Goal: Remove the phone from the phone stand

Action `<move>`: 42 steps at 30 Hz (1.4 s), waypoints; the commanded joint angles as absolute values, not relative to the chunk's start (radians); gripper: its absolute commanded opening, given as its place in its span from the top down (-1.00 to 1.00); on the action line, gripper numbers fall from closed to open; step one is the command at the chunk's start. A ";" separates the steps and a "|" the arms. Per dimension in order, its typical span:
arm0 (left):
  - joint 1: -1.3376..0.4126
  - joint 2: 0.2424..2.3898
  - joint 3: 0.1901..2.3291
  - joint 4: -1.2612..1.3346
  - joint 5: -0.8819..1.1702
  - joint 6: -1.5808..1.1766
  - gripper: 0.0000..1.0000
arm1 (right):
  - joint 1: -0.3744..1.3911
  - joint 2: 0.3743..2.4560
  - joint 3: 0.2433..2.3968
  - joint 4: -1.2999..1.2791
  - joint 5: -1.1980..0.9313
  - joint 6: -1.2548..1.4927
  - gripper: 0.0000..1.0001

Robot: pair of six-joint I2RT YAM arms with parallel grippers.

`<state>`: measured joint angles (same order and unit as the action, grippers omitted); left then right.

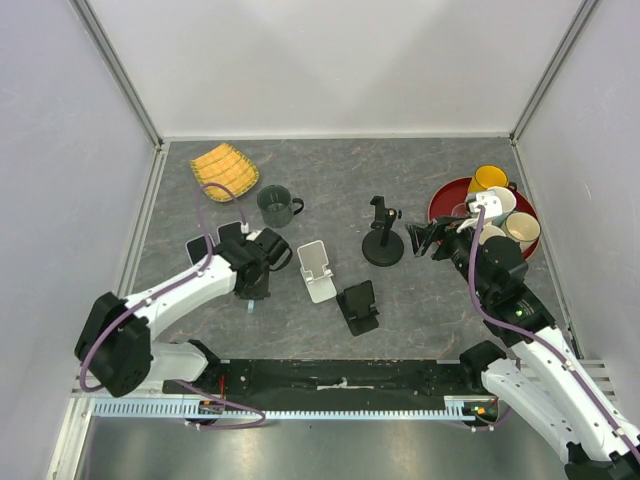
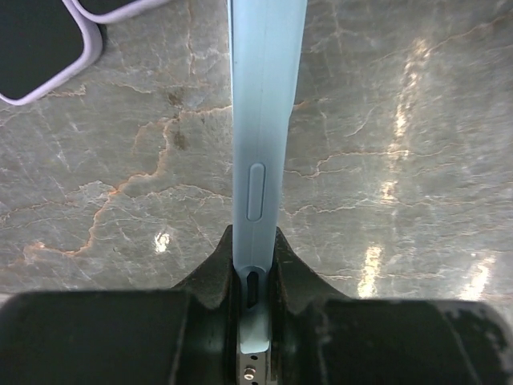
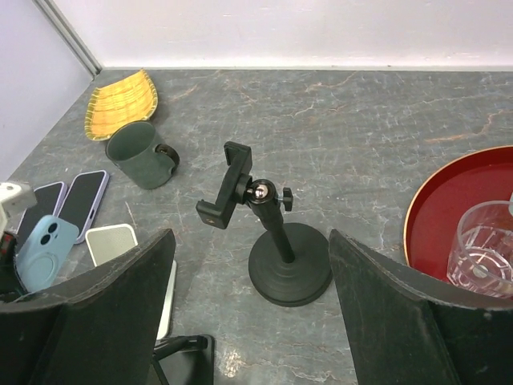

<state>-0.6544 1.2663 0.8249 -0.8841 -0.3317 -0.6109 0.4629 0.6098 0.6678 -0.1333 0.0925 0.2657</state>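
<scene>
The blue phone (image 2: 264,120) was out of any stand, pinched edge-on between the fingers of the left gripper (image 2: 252,257), which were pressed tight on its two faces, side button facing the wrist camera. It hung over the marbled table (image 1: 440,170), left of the white stand (image 1: 318,270) and just beside two lilac-cased phones (image 1: 215,240) lying flat; whether its far end touched the table could not be told. The left arm reached from its base up and to the right, wrist bent so the gripper pointed down at the tabletop. The black stand (image 1: 358,305) sat near the white one, and the pole stand (image 3: 276,241) stood farther right with its clamp empty. The right gripper (image 1: 428,240) faced that pole stand from the right, jaws wide apart and holding nothing, its arm stretched up and leftward from the near edge. Behind it lay a red tray (image 1: 445,195) of cups, and at the back left a green mug (image 1: 278,205) and a yellow dish (image 1: 225,170)
</scene>
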 commanded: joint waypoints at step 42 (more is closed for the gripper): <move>-0.781 1.350 0.827 -0.701 -0.351 -0.638 -0.70 | 0.466 0.615 0.673 -0.120 0.126 0.262 -0.70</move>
